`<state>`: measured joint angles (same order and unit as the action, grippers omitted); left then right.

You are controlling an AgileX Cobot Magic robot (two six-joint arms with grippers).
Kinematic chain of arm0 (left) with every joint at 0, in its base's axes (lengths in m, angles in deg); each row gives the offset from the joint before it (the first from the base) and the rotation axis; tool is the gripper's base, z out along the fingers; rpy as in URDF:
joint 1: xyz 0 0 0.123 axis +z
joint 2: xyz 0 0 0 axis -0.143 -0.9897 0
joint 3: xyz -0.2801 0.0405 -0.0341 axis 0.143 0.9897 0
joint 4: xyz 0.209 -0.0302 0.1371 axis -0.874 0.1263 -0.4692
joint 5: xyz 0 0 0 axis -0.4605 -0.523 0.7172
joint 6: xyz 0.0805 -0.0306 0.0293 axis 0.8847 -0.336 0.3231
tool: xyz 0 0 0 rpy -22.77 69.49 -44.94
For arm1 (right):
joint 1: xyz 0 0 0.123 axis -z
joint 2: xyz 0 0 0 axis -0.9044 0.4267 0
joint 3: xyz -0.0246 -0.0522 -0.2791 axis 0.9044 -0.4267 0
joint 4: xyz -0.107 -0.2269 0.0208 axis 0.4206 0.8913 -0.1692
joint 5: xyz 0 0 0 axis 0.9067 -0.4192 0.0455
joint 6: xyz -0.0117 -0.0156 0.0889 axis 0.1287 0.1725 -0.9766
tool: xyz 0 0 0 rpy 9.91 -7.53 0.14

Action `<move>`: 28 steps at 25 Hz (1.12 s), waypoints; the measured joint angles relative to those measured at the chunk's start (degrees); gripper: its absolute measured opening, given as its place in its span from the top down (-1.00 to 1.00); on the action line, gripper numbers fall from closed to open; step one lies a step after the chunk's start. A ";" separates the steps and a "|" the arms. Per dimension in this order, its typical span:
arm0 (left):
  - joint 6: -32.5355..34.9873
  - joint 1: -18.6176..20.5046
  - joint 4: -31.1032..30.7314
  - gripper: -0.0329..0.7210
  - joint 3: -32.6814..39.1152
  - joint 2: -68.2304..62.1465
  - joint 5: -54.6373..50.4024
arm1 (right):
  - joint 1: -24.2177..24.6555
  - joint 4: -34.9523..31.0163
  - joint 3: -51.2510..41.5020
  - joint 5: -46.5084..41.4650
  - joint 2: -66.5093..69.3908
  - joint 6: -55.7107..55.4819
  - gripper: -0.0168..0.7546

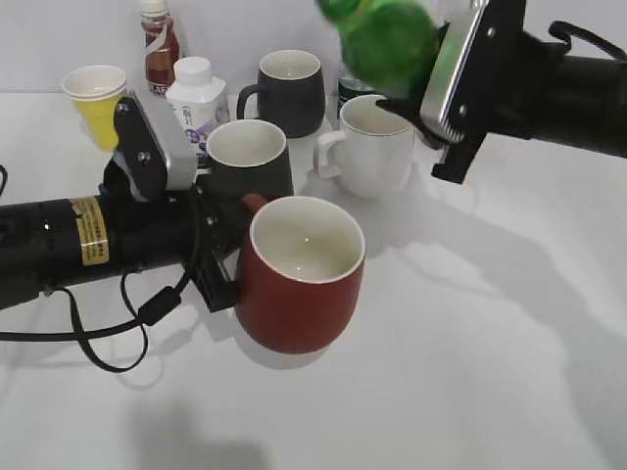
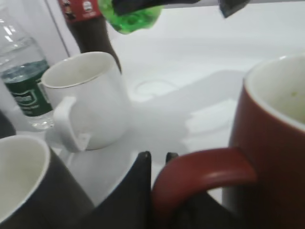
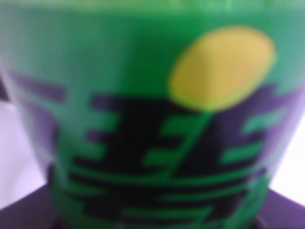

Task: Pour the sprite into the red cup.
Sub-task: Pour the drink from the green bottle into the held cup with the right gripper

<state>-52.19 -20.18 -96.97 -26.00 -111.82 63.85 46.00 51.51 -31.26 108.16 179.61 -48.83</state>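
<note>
Right end effector (image 1: 416, 93) grips the sprite (image 1: 387, 39), top cropped.

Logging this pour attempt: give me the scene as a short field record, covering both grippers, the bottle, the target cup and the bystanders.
left gripper: shut on the red cup's handle
right gripper: shut on the sprite, held in the air
sprite: tilted, above the white mug rather than the red cup
red cup: upright, held above the table, inside looks empty
white mug: behind the red cup, handle to the left
black mugs: one beside the left arm, one further back
other items: yellow paper cup, cola bottle, small white bottle, water bottle
</note>
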 joint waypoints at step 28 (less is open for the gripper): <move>0.00 0.00 -1.01 0.75 -0.07 -0.61 1.55 | 0.00 3.56 0.00 -0.99 0.02 28.91 -0.07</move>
<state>-52.19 -20.18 -97.97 -26.07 -112.43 65.41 46.00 55.07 -31.26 107.17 179.63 -19.92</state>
